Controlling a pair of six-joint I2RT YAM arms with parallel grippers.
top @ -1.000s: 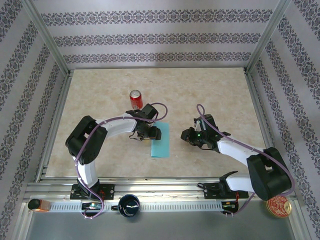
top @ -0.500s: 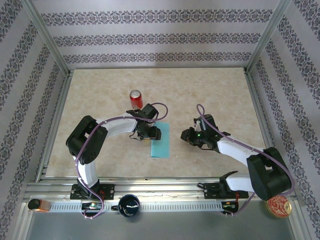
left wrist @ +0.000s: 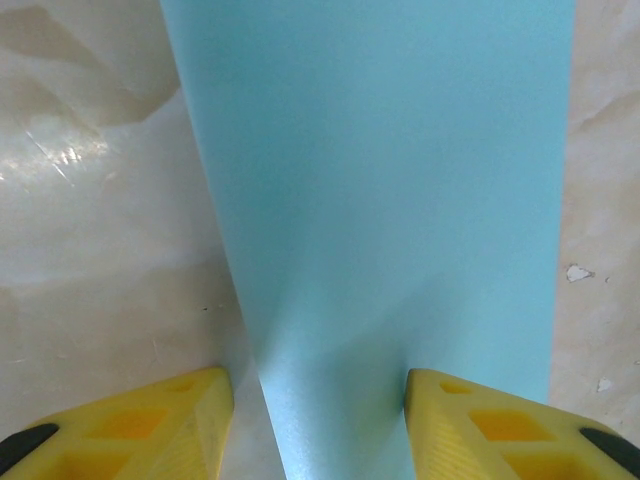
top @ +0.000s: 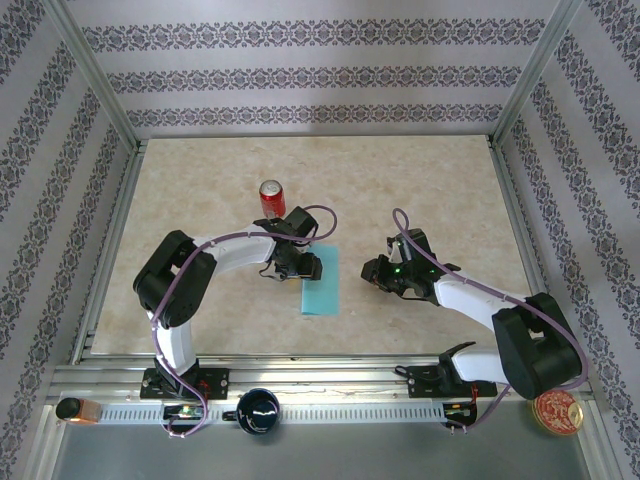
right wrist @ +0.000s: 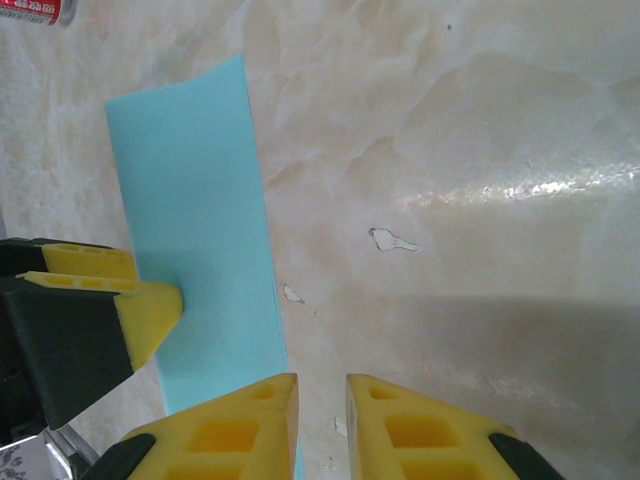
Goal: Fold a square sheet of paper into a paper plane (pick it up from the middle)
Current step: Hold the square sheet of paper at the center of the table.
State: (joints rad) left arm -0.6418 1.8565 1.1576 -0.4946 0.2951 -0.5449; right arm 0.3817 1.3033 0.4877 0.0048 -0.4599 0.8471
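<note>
the table is a pale beige, marble-patterned surface, glossy enough to throw bright glare patches in the wrist views, with a few small white chips in its finish. grey-and-white wallpaper in ornamental bands closes it in on three sides, and aluminium posts run up the corners. a perforated metal rail runs along the near edge and carries the arm bases, a dark mug, and off to the right a round gold-and-red tin. the turquoise sheet of paper lies near the middle of the table as a narrow upright rectangle, its far end curling slightly off the surface. a red soda can stands upright beyond it, to the left, apart from it. the left gripper is over the far left part of the strip with its yellow jaws about half apart, astride the paper's left long edge. one finger is over the paper, while the other stands just off that edge with a sliver of table between, so the paper is not clamped. the right gripper hangs low over bare table just right of the strip, its jaws parted by a narrow slit and holding nothing.
</note>
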